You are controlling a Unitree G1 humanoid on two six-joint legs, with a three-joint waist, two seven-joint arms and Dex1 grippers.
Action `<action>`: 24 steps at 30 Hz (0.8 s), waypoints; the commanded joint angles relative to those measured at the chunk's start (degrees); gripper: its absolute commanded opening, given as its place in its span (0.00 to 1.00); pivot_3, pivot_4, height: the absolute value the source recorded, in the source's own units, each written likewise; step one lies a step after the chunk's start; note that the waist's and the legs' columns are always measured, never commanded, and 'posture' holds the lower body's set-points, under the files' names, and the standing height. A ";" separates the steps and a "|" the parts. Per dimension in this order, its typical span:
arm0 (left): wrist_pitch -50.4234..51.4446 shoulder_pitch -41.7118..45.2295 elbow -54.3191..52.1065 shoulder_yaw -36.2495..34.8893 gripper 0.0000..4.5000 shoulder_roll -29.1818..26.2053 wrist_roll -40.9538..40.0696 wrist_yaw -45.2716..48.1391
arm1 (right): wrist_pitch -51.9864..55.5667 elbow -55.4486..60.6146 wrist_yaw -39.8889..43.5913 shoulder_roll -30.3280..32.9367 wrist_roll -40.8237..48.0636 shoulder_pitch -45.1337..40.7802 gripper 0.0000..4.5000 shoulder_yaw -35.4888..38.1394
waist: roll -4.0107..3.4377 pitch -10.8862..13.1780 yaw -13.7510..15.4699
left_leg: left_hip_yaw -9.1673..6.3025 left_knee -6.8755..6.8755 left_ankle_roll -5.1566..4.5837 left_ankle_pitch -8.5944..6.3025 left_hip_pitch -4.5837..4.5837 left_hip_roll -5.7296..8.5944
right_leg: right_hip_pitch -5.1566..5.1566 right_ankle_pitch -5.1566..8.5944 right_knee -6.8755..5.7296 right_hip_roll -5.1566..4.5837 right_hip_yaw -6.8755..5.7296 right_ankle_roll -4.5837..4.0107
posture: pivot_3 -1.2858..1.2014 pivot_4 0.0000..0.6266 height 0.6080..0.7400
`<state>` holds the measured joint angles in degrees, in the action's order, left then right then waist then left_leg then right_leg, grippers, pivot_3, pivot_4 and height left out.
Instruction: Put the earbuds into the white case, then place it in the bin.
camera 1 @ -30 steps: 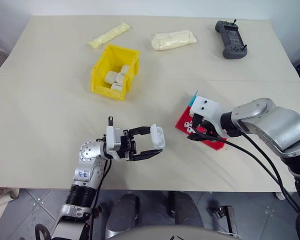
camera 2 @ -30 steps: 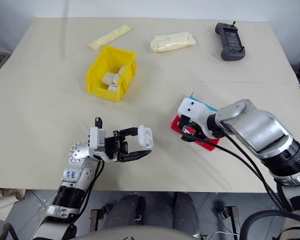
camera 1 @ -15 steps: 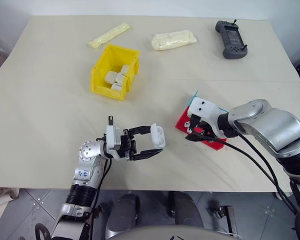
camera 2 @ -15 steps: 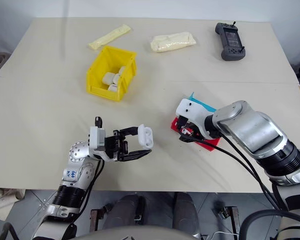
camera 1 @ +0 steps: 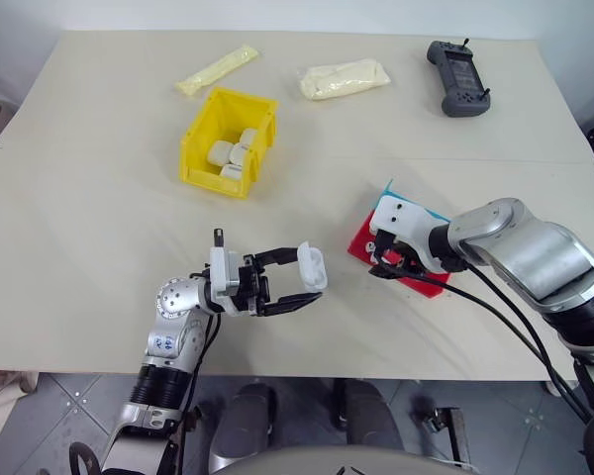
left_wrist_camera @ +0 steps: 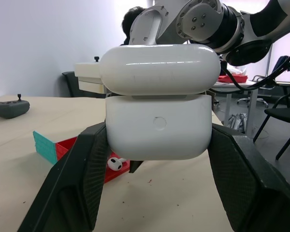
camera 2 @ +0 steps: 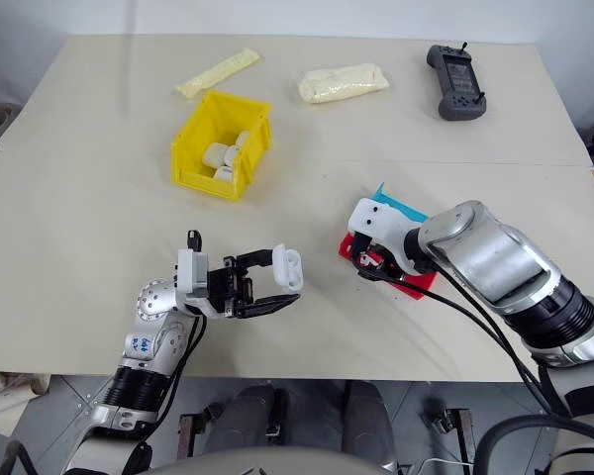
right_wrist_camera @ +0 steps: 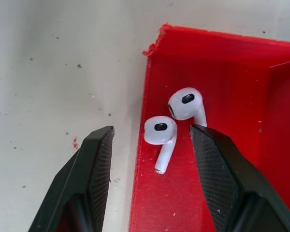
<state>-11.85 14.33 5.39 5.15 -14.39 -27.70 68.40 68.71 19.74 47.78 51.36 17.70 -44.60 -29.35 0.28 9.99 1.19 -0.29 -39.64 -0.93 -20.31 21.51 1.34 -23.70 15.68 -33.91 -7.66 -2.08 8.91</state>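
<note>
Lower centre, left gripper (camera 1: pixel 299 282): clamped on the white case (camera 1: pixel 313 269), lid ajar.
Right gripper (right_wrist_camera: pixel 152 179): fingers apart, straddling the tray (right_wrist_camera: pixel 222 72) edge.
Right wrist view: both earbuds (right_wrist_camera: pixel 176 121) lying in the tray.
Upper left: bin (camera 1: pixel 200 139).

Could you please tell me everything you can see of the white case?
The case is small, rounded, glossy white plastic, with a domed hinged lid over a boxier body bearing a faint round mark in front. The lid looks open. The left claw holds it above the table, a black finger pressing each side. Nothing else touches it.
</note>
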 commanded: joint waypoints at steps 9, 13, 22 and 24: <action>-0.46 0.37 -1.52 -0.42 0.61 -0.31 -0.23 -0.36 | -0.72 0.28 0.93 -0.44 -1.54 -0.06 0.32 0.18 | 0.00 0.00 -0.01 | 0.00 0.01 0.00 0.00 0.00 0.00 | 0.00 0.00 0.03 0.00 0.00 0.00 | 0.52 0.24 1.00; -0.43 0.30 -1.64 -0.40 0.61 -0.34 -0.22 -0.42 | -0.73 0.29 0.83 -0.77 -1.67 0.02 0.32 0.16 | 0.00 0.00 0.00 | -0.01 0.01 0.00 0.00 0.00 0.00 | 0.00 0.00 0.03 0.00 0.00 0.00 | 0.52 0.24 1.00; -0.36 0.46 -1.68 -0.51 0.61 -0.51 -0.33 -0.37 | -0.61 0.64 0.65 -1.10 -2.10 0.69 0.23 -0.10 | -0.01 0.00 0.00 | -0.01 0.02 0.01 0.00 0.00 0.00 | 0.00 0.00 0.04 0.00 -0.01 0.00 | 0.52 0.24 1.00; -0.25 0.59 -1.78 -0.50 0.61 -0.53 -0.38 -0.35 | -0.64 0.77 0.66 -1.08 -2.30 0.89 0.13 -0.12 | 0.00 0.00 0.00 | -0.01 0.02 0.01 0.00 0.00 0.00 | 0.00 0.00 0.03 0.00 -0.01 0.00 | 0.52 0.24 1.00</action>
<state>-11.85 14.33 5.38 5.04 -14.66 -27.70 68.27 68.66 19.55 48.29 50.42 15.83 -44.04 -29.37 0.27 10.00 1.19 -0.30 -39.62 -0.92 -20.31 21.51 1.33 -23.70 15.68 -33.87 -7.67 -2.09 8.91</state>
